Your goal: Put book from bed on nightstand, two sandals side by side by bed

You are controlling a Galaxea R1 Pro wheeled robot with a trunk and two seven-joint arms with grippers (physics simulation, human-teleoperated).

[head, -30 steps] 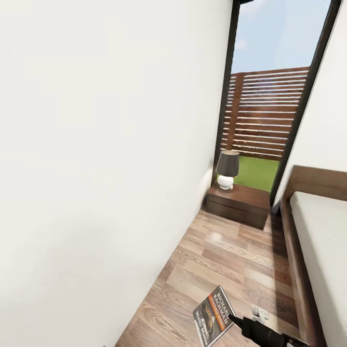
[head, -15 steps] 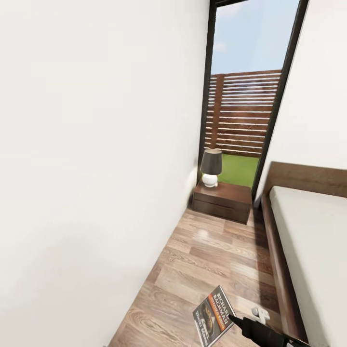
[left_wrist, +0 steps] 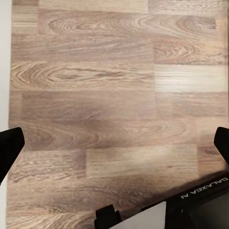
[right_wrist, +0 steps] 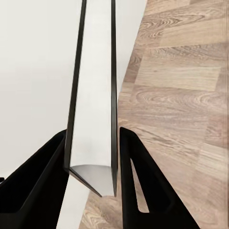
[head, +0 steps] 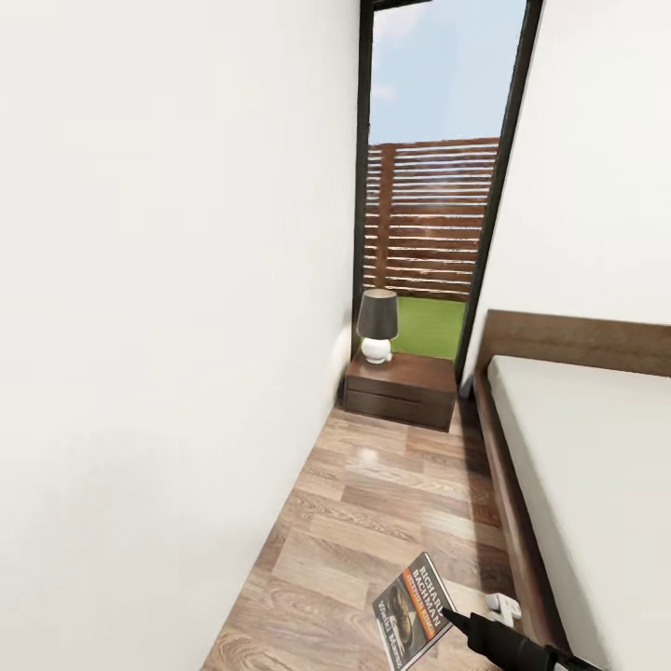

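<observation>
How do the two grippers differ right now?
The right gripper is shut on the book, its fingers pressed to both covers; the left gripper is open and holds nothing. The right sits beside the wall; the left looks at floor. Both have black fingers.

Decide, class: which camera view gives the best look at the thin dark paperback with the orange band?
The head view: the thin dark paperback with the orange band shows its cover and lettering there. The right wrist view shows the same book edge-on, pages between the right gripper fingers. The left wrist view looks at wood-plank floor.
</observation>
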